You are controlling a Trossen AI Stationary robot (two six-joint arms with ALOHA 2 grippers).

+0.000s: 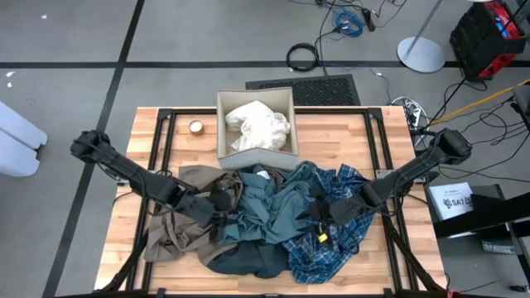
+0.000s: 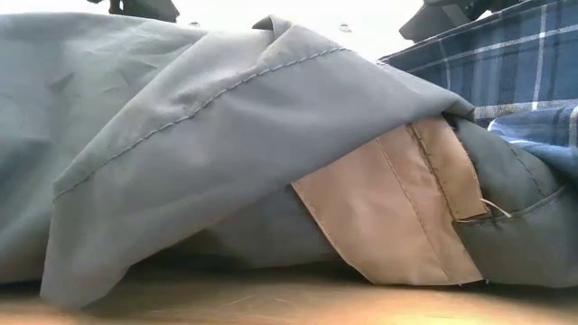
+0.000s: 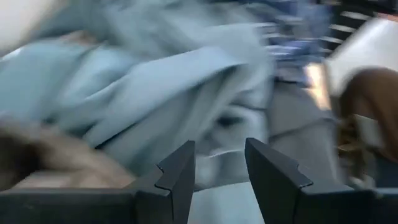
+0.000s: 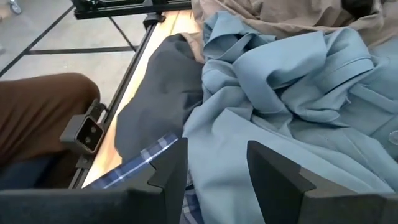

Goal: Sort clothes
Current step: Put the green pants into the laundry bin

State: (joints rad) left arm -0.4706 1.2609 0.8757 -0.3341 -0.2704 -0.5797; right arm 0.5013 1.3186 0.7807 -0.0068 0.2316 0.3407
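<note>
A pile of clothes lies on the near half of the table. The teal-grey shirt (image 1: 277,203) is in its middle, the tan-brown garment (image 1: 174,228) on the left, the blue plaid shirt (image 1: 335,240) on the right, and the dark slate one (image 1: 248,261) at the near edge. Cream-white pieces (image 1: 258,124) lie in the beige box (image 1: 222,124). My left gripper (image 1: 222,205) is open over the teal-grey shirt's left part (image 3: 186,81). My right gripper (image 1: 319,211) is open over where the teal-grey shirt (image 4: 280,93) meets the plaid shirt (image 4: 134,165).
A small roll of tape (image 1: 196,127) lies left of the box. A small camera (image 4: 87,132) sits at the table's near edge, and cloth lies close in front of it (image 2: 181,117). A person's brown-clad leg (image 4: 37,112) shows beside the table.
</note>
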